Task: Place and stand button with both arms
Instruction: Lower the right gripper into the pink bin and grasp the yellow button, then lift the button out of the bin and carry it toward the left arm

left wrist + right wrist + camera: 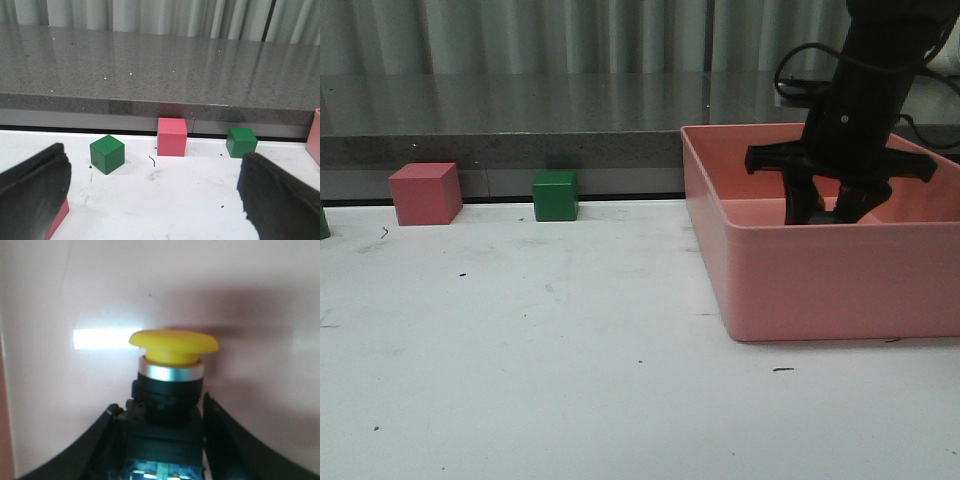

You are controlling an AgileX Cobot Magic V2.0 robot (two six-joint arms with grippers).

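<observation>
Right wrist view: black two-fingered right gripper (162, 440) clenched on the black blocky body of the push-button (170, 385), whose smooth yellow mushroom cap and silvery collar stand clear of the fingers; its clear bluish base is cut off at the frame edge. Front view: that gripper reaches down into the matte pink rectangular plastic bin (800, 280), whose near wall hides the button. Left gripper (155, 200) released, fingers wide apart over the scuffed white table (165, 200), with two green cubes (106, 154) and a pink cube (172, 136) beyond.

Yellow-capped, silver-collared black button (170, 385); pink bin (800, 270); pink cube (425, 193); green cube (555, 195); speckled grey counter (160, 70).
</observation>
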